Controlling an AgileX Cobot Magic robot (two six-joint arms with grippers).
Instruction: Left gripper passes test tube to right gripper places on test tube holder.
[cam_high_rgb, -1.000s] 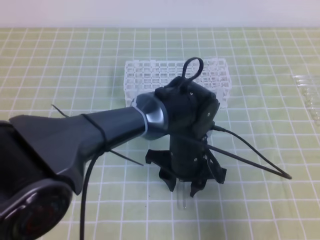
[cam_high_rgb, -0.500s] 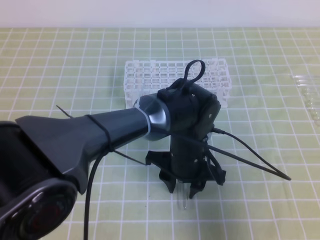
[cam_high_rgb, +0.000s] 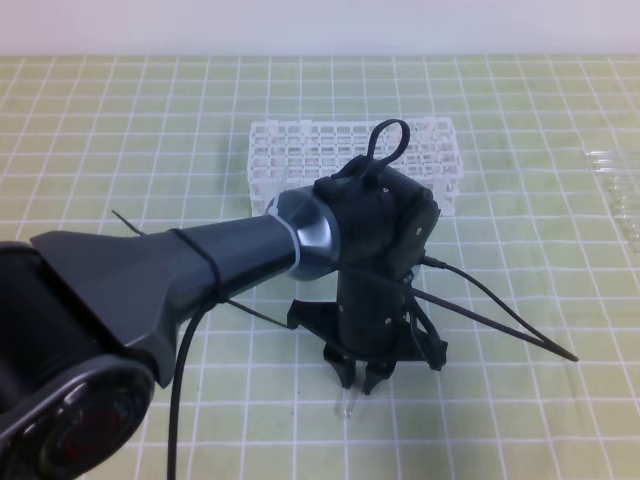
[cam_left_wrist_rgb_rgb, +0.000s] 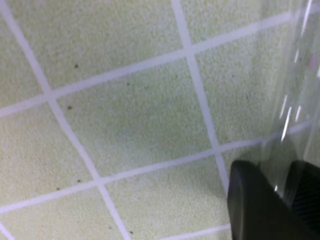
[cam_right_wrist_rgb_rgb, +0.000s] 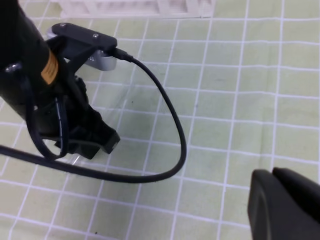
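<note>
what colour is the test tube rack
White, an open lattice of small square holes: test tube holder, best in the exterior high view.

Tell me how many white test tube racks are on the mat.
1. The test tube holder stands at the far middle of the mat, partly hidden behind the left gripper's arm. None other shows.

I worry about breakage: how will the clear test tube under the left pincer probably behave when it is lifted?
The test tube looks like thin clear glass, so probably stiff, light and fragile. Its smooth, shiny wall in the left wrist view suggests it may slip between the left pincer fingers. Being round, it would likely roll if dropped on the flat mat.
</note>
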